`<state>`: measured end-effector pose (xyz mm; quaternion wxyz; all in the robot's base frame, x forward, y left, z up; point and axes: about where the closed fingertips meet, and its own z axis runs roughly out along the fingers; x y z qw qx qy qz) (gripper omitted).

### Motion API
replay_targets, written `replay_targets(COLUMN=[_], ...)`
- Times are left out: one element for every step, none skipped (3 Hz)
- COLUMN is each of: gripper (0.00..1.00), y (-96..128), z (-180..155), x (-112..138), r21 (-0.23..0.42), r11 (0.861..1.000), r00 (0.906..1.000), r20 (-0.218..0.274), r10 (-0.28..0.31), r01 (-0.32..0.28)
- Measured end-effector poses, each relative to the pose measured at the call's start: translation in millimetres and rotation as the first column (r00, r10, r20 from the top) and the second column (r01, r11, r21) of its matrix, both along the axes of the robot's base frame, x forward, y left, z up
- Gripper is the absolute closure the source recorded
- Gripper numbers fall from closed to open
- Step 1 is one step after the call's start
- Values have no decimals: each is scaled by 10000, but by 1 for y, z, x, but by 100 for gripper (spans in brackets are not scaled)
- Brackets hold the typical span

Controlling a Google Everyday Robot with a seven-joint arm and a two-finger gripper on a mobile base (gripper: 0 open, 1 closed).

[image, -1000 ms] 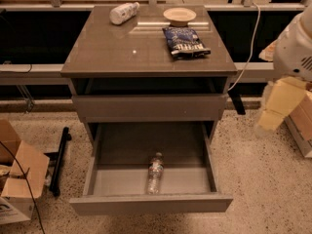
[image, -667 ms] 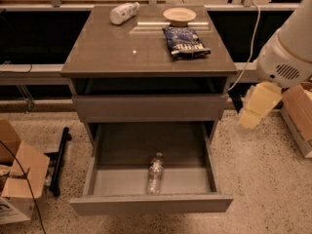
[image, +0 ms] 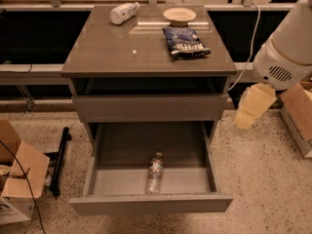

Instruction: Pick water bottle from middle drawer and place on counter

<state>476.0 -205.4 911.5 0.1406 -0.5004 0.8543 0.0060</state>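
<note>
Pulled well out at the foot of the cabinet: the middle drawer [image: 117, 182], open to the top. Flat on its side on the grey drawer floor, the water bottle [image: 155, 173], cap toward the back, base toward the drawer front, slightly right of centre and apart from both side walls.

Above the rear of the drawer, a closed drawer front [image: 151, 107], shading the back of the drawer floor. Higher up, a dark open slot just under the bench [image: 122, 50].

On the glossy bench top: a fat white bottle [image: 123, 12] on its side at the back left; a shallow tan dish [image: 179, 16] at the back, right of centre; just in front of the dish, a dark crinkled snack bag [image: 185, 42].

Off to the right of the cabinet, about level with the closed front: the hand [image: 251, 106], cream-coloured, hanging below the rounded white arm housing [image: 287, 48] and angled down to the left. Touching neither cabinet nor drawer, well apart from the water bottle. Cannot tell whether the fingers are spread or pressed together.

Between hand and bottle: the cabinet's right front corner and the drawer's right side wall.

On the speckled floor [image: 263, 179]: a cardboard box [image: 19, 179] at the left front, a black bar [image: 59, 160] lying beside the drawer's left side, another carton [image: 300, 111] at the right edge, near the hand. Down past the bench's right side, a white cable [image: 246, 48].
</note>
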Motion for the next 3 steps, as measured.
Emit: replay_targets(gripper=[0, 0, 0], y=[20, 43, 63], z=[-26, -73, -122], x=[14, 35, 49], r21=[343, 821, 817], r11=[9979, 9890, 9828], r00=[9981, 9896, 9780], r20=[-279, -856, -1422], r10=[-544, -1158, -1529], r01=[553, 1229, 1656])
